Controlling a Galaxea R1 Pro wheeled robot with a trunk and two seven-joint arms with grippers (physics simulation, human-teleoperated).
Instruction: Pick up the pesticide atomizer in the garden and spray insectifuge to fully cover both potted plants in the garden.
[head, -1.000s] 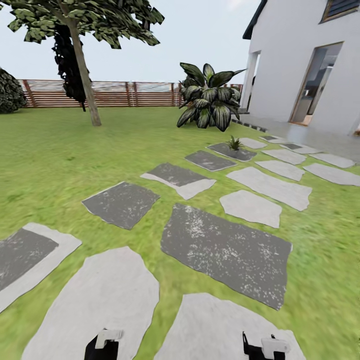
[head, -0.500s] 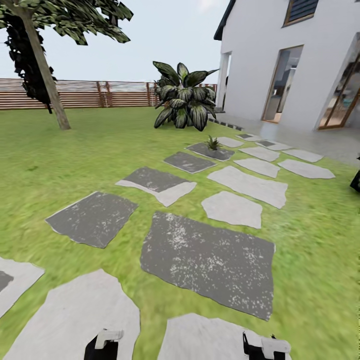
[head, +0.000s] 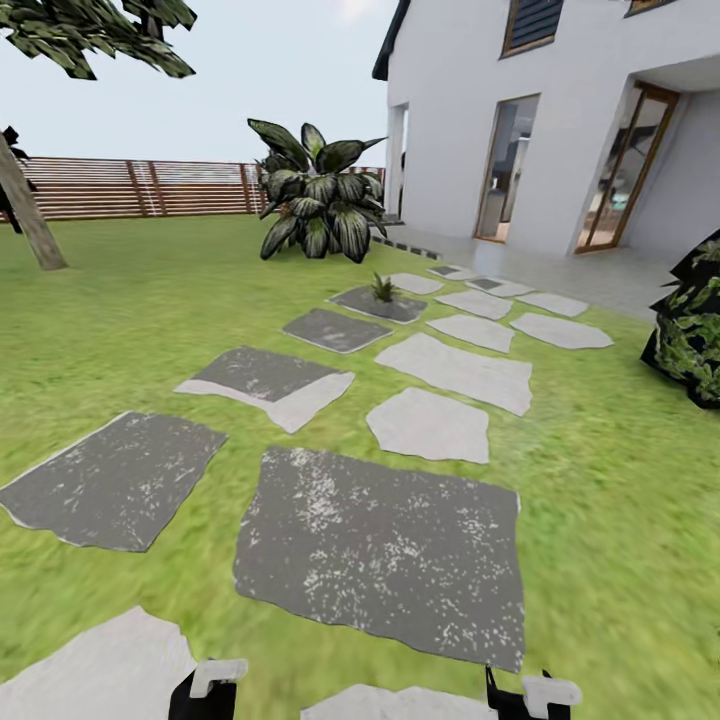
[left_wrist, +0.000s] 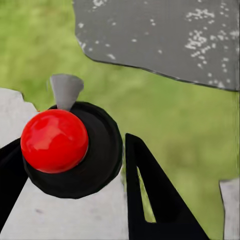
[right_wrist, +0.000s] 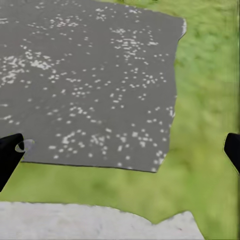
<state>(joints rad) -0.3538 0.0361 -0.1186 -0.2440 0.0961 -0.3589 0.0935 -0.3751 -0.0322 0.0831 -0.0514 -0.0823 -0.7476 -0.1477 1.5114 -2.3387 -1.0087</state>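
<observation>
Green lawn (head: 120, 330) crossed by irregular grey stepping stones (head: 385, 545) fills the foreground, with a brown slatted fence (head: 150, 188) at the back and a white house with glazed doors (head: 560, 110) to one side.

Task thing located: one small potted plant, a low rosette of pointed green leaves (head: 382, 289), stands on a dark stone just in front of the big dark broad-leaved bush (head: 315, 205), well apart from the robot. A second potted plant cannot be made out. The pesticide atomizer is in the left gripper.

Left gripper (left_wrist: 65, 170): the black fingers (left_wrist: 150, 200) are closed around the atomizer in the left wrist view, with its red cap on a black body (left_wrist: 55, 141) seen between them. Right gripper (right_wrist: 120, 150): fingertips (right_wrist: 9, 150) sit wide apart over a dark speckled stone (right_wrist: 90, 80), holding nothing.

Judgement on progress: picking up the atomizer is done. The atomizer is in hand, but neither plant shows any sign of spraying. Treating both plants remains.
</observation>
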